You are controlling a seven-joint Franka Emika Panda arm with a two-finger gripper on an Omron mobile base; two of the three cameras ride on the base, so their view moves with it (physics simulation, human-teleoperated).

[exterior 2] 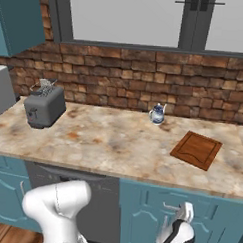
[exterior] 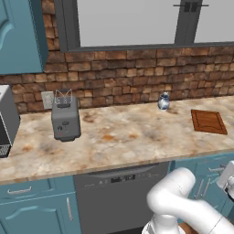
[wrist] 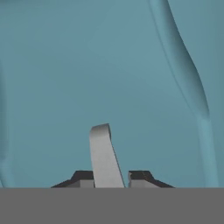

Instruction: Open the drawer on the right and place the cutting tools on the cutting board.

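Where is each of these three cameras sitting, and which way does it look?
Left base view: behind the arm's left, facing the marble counter; white arm lower right.
Right base view: behind its right, same counter; arm lower left, gripper at the teal drawer front.
Hand view: on the hand, gripper shut on a silver handle.
Both base views share the reddish-brown wooden cutting board and grey toaster.

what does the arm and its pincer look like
The arm is glossy white with rounded, bulbous links; in the right base view a dark joint section shows near the wrist. The pincer has two small dark finger tips with lighter grey faces. No cables or markings are visible.
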